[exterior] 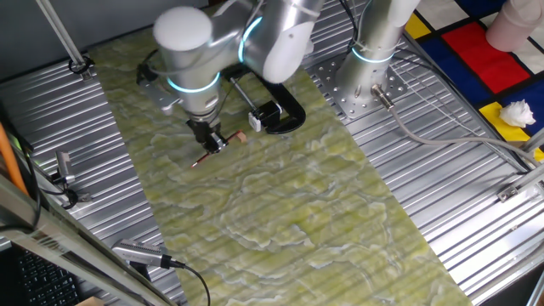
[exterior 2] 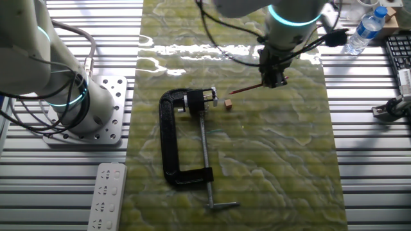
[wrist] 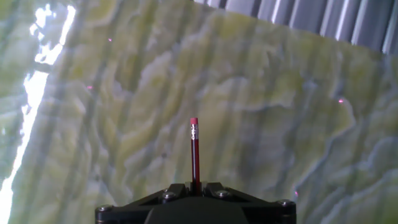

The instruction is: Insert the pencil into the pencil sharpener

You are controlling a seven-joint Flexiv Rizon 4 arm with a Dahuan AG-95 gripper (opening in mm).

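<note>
My gripper (exterior: 212, 141) is shut on the thin reddish-brown pencil (exterior: 202, 159) and holds it roughly level, low over the green marbled mat. In the other fixed view the gripper (exterior 2: 273, 79) grips the pencil (exterior 2: 244, 90) near one end, and the free end points left toward the small tan pencil sharpener (exterior 2: 228, 102). That end stops just above the sharpener in that view. The sharpener also shows in the one fixed view (exterior: 241, 135). In the hand view the pencil (wrist: 195, 155) sticks out from between the shut jaws, its pink eraser end away from them.
A black C-clamp (exterior 2: 172, 138) lies on the mat, its head beside the sharpener; it also shows in the one fixed view (exterior: 285, 115). A second arm's base (exterior 2: 83, 109) stands on the ribbed metal table. A white power strip (exterior 2: 108, 196) and a water bottle (exterior 2: 366, 29) lie off the mat.
</note>
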